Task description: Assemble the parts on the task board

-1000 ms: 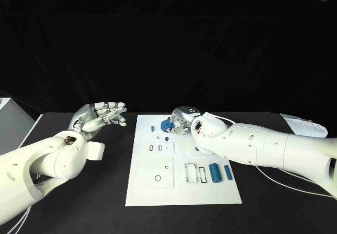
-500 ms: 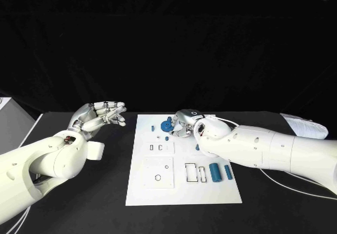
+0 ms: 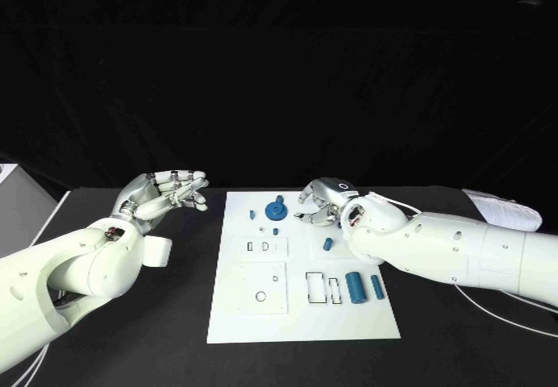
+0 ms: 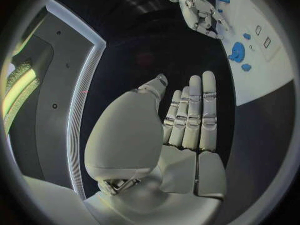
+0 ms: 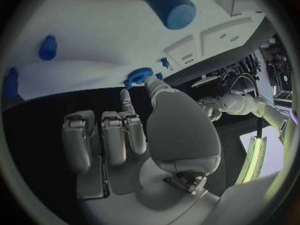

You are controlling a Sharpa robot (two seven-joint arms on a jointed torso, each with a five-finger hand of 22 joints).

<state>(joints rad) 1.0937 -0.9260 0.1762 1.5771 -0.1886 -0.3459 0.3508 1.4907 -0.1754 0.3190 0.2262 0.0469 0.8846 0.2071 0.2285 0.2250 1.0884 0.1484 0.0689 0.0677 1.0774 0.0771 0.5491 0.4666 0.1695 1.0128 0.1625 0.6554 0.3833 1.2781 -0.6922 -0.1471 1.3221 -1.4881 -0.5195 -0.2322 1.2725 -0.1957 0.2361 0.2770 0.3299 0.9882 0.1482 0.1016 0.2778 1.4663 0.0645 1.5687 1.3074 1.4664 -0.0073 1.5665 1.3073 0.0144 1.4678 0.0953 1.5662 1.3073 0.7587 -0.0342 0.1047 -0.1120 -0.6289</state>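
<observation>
Two hands near the white board, neither holding a part.

The left hand hovers beside the board, fingers loosely apart, empty. The right hand, fingers curled in on nothing, sits just beside the blue gear at the board's far end; blue cylinders lie nearer.

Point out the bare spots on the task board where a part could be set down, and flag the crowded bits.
The near end of the task board, below the square plate and the two blue cylinders, is bare. So is the strip between the small blue peg and the slots. The far edge is crowded: the blue gear sits beside the right hand.
</observation>
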